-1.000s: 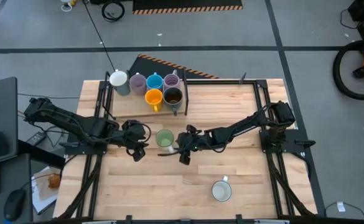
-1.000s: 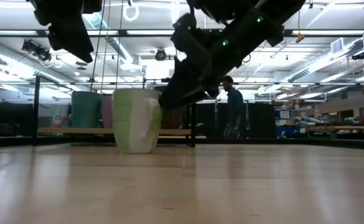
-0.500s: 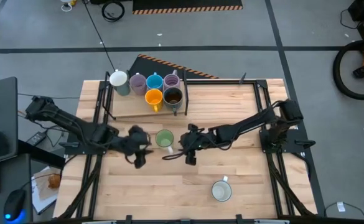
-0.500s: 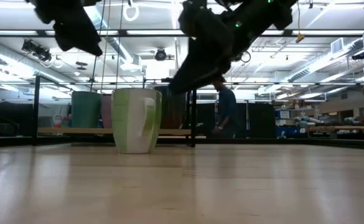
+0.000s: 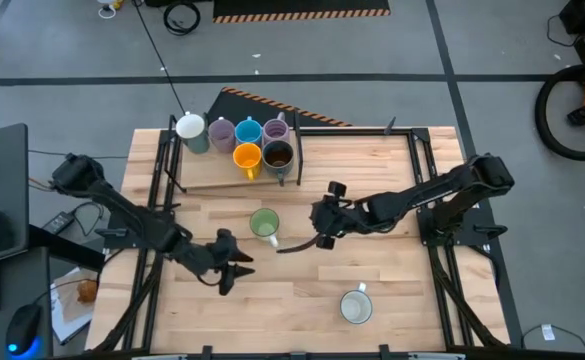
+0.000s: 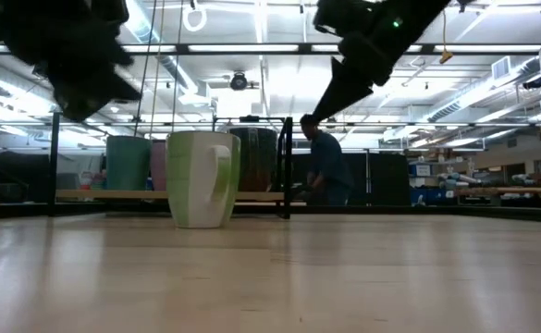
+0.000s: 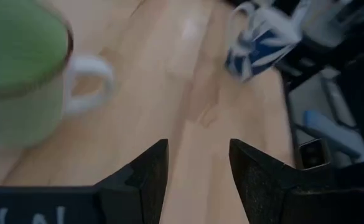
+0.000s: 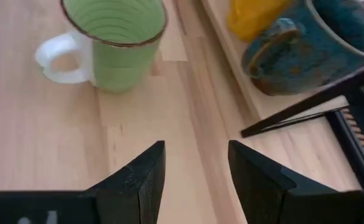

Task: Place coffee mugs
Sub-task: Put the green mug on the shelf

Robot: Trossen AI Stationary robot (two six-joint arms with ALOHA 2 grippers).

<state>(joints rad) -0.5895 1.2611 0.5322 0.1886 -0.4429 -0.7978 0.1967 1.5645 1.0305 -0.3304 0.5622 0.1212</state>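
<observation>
Both grippers are empty with fingers parted: left gripper (image 5: 234,272) at the green mug's (image 5: 264,223) seven o'clock, right gripper (image 5: 322,215) at its three o'clock. The mug stands upright mid-table, touching nothing. Judged stiff, glazed, breakable ceramic: pinch the rim wall or the white handle (image 8: 60,59).

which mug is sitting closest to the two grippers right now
The green mug, upright and alone mid-table between the left gripper and right gripper. The white mug sits nearer the front edge; the others cluster on the rack.

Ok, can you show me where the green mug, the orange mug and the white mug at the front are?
green mug (image 5: 264,223), high view, inside.
orange mug (image 5: 247,157), high view, inside.
white mug (image 5: 355,307), high view, inside.
</observation>
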